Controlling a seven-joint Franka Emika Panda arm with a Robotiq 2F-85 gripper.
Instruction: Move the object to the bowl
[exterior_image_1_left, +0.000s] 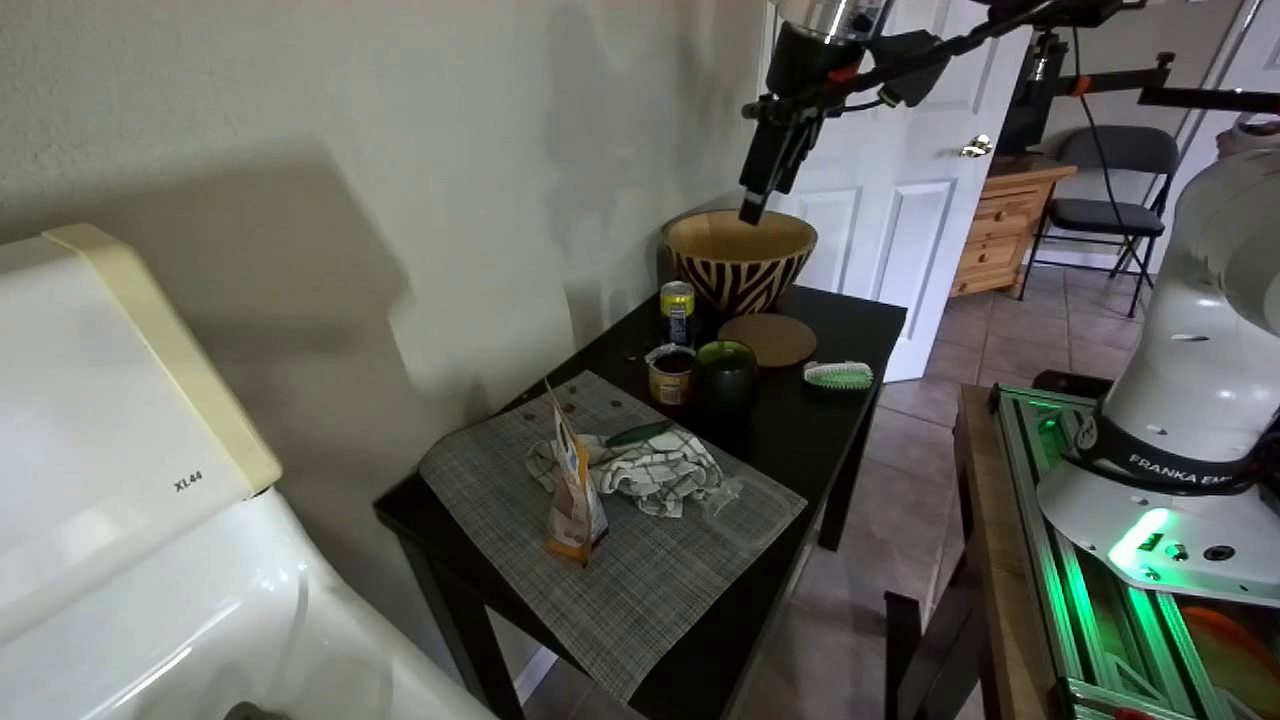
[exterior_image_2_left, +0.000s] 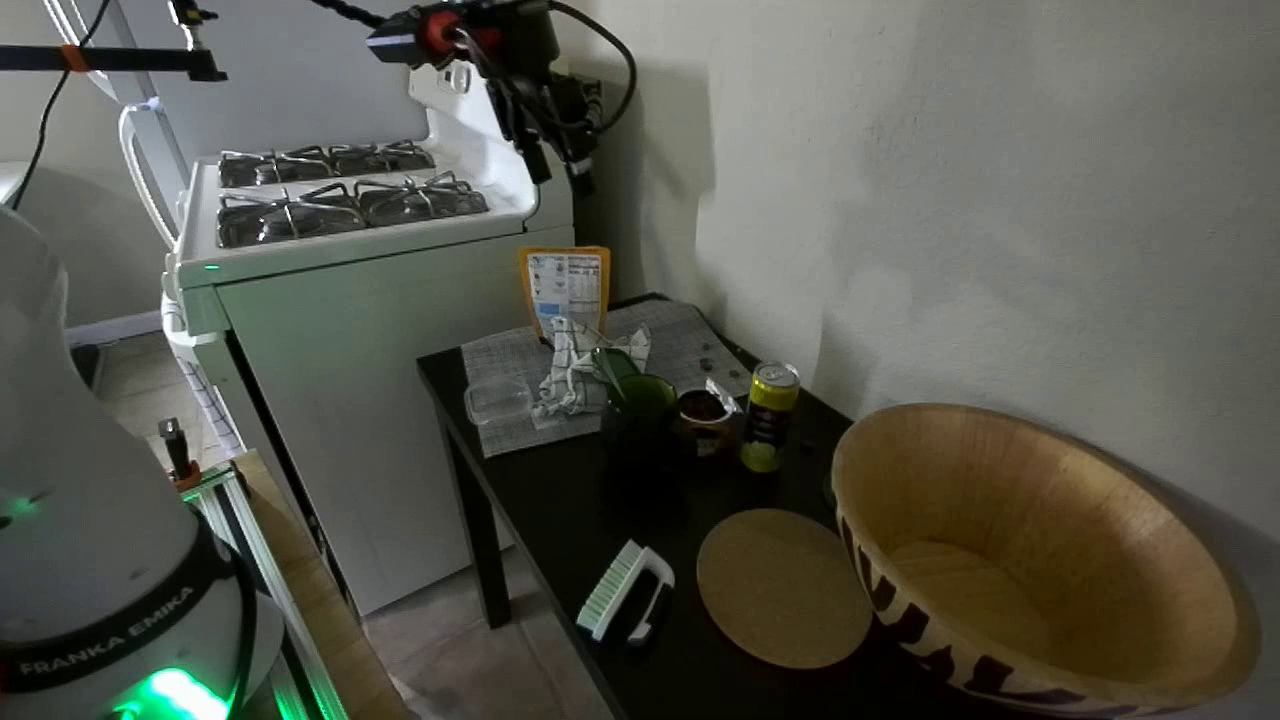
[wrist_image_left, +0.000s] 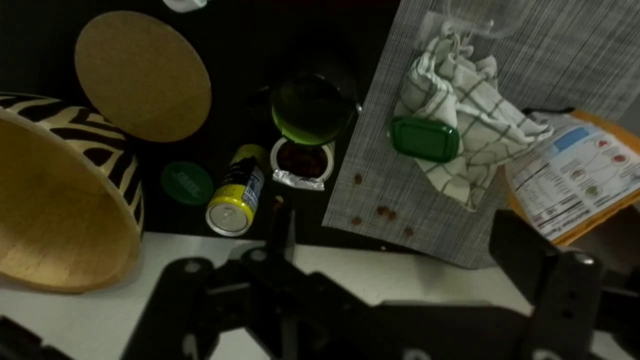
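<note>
An upright, slim brownish-orange pouch (exterior_image_1_left: 575, 500) best fits the object, though I cannot be sure. It stands on the mat in both exterior views (exterior_image_2_left: 565, 285) and in the wrist view (wrist_image_left: 580, 170) at the right. The large tan bowl (exterior_image_1_left: 745, 285) with dark zebra stripes stands at the table's far end. It is at the right in an exterior view (exterior_image_2_left: 1080, 500) and at the left in the wrist view (wrist_image_left: 95, 140). My gripper (exterior_image_1_left: 768, 202) is high above the table, apart from everything. Its fingers are spread and empty in the wrist view (wrist_image_left: 399, 220).
A yellow can (exterior_image_1_left: 677, 312), an opened cup (exterior_image_1_left: 671, 378) and a dark green mug (exterior_image_1_left: 728, 375) stand close together. Near them lie a round cork board (exterior_image_2_left: 785, 588) and a brush (exterior_image_2_left: 625, 590). A checked cloth (wrist_image_left: 465, 100) lies beside the pouch. A wall runs behind the table.
</note>
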